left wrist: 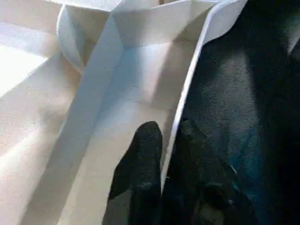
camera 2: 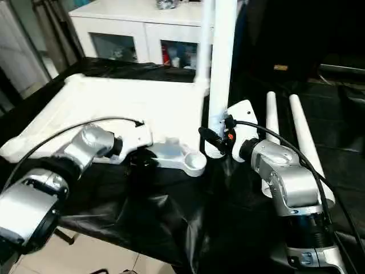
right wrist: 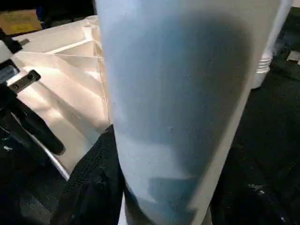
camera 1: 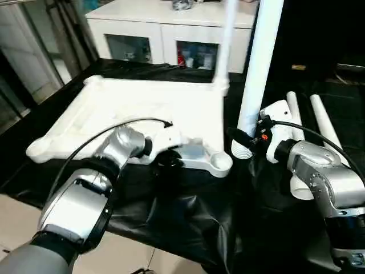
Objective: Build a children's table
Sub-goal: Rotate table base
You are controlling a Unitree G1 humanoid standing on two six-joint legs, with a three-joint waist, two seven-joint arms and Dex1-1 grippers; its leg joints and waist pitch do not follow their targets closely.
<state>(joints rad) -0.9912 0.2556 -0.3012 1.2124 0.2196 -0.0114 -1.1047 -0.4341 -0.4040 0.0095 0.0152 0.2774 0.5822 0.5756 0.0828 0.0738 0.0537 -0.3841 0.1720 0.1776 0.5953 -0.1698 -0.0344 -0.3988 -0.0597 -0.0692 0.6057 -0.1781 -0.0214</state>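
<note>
Nearest, the left gripper [left wrist: 164, 154] pinches the near rim of the tabletop [camera 1: 142, 108], one black finger [left wrist: 143, 154] inside the wall, the other outside over the black cloth [camera 1: 188, 222]. The tabletop lies underside up on that cloth, ribs showing. Just right of its near corner socket [camera 1: 219, 162], the right gripper [camera 1: 242, 140] is clamped round an upright white leg [camera 1: 259, 68], ribbed foot end [camera 1: 242, 149] down beside the socket. Another leg [camera 1: 225, 40] stands in the far right corner socket. Two more legs [camera 1: 322, 123] lie on the cloth to the right. Behind, a white cabinet [camera 1: 165, 34] with glass doors.
</note>
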